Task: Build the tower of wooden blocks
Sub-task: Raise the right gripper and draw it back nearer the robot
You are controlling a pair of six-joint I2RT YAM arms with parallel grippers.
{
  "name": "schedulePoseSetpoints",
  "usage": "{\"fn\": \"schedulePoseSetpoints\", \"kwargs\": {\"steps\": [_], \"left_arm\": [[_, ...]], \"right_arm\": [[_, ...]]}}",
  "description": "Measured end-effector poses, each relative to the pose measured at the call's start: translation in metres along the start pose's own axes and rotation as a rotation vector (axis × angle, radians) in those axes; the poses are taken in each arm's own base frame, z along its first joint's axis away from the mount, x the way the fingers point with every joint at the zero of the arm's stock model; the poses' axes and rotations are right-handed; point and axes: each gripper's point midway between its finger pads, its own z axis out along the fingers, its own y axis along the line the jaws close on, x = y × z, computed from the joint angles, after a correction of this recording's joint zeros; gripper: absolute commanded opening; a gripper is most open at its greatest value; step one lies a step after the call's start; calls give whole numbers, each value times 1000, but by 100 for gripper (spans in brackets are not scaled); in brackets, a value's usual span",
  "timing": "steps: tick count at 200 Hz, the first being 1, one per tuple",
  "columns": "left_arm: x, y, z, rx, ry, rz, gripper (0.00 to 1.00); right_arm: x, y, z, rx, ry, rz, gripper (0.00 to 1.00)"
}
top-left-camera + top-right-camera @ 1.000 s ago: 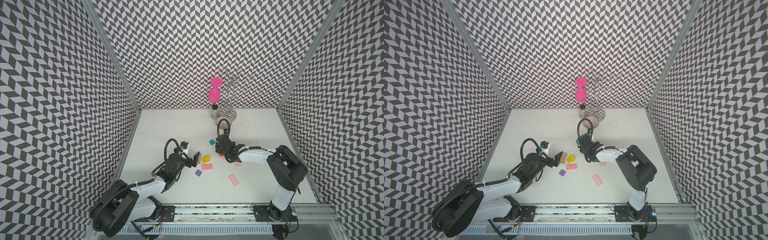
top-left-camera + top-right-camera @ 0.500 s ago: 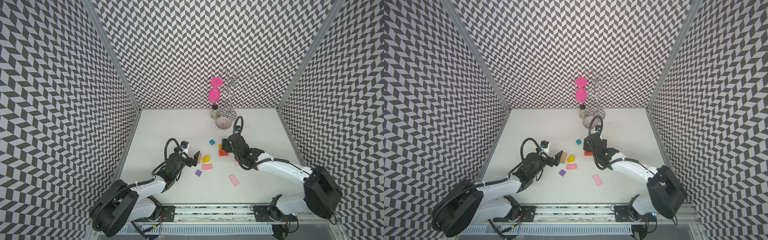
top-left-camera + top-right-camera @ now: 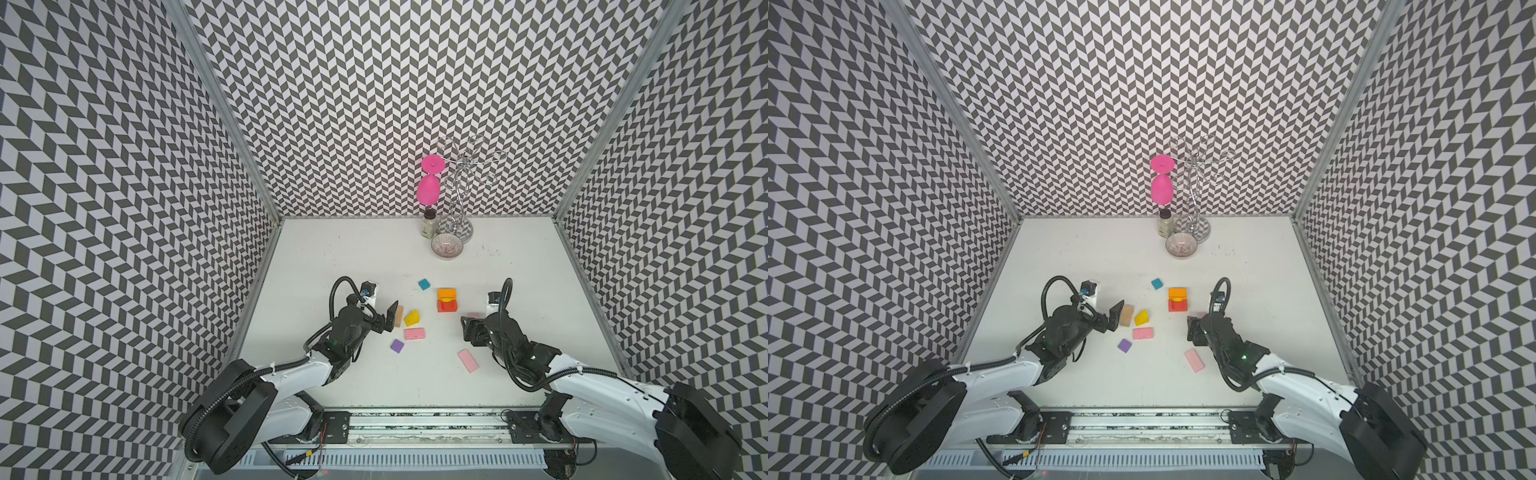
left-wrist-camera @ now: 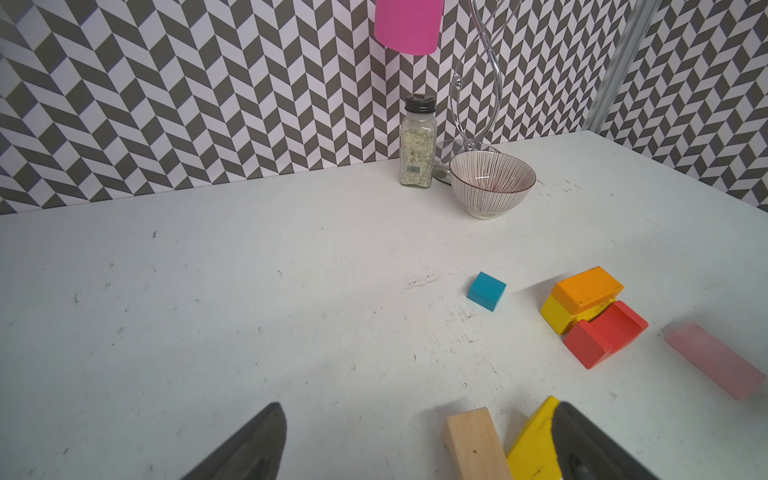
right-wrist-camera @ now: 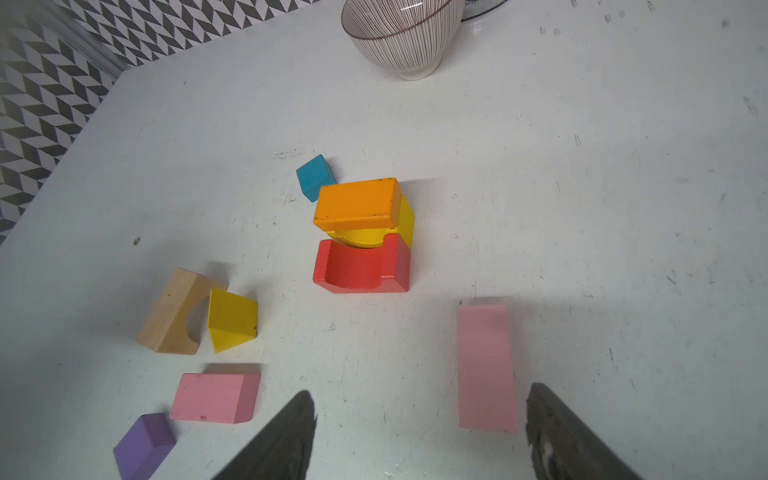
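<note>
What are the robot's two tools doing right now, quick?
Left tool: open, holding nothing.
Right tool: open, with a pink slab lying flat between its jaws, not gripped.

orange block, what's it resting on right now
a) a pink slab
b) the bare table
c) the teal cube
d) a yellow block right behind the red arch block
D: in the right wrist view the orange block lies on top of a yellow block, which stands right behind the red arch block.
</note>
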Motion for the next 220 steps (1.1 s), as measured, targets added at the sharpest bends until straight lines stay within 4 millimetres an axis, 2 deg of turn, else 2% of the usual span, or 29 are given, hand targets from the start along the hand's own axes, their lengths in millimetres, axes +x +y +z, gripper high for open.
{"fn": "schedulePoseSetpoints", "kwargs": {"steps": [45, 97, 115, 128, 146, 168, 220], "left_arm": [[-3, 0, -1, 2, -9, -1, 98], [-4, -2, -2, 3, -13, 0, 97], [-4, -2, -2, 1, -13, 0, 97], [-4, -1, -2, 1, -13, 0, 97], [-4, -2, -2, 2, -13, 1, 97], [-4, -2, -2, 3, -13, 1, 97], [-3, -3, -1, 2, -11, 2, 97]], "right_arm": [[9, 10, 28, 23, 68, -22, 63], [1, 18, 57, 88, 77, -28, 53], [4, 17, 63, 104, 88, -37, 50], [8, 16, 66, 109, 99, -47, 53], [13, 17, 68, 109, 107, -63, 64], [18, 22, 70, 101, 110, -87, 74], [27, 18, 84, 152, 125, -102, 80]]}}
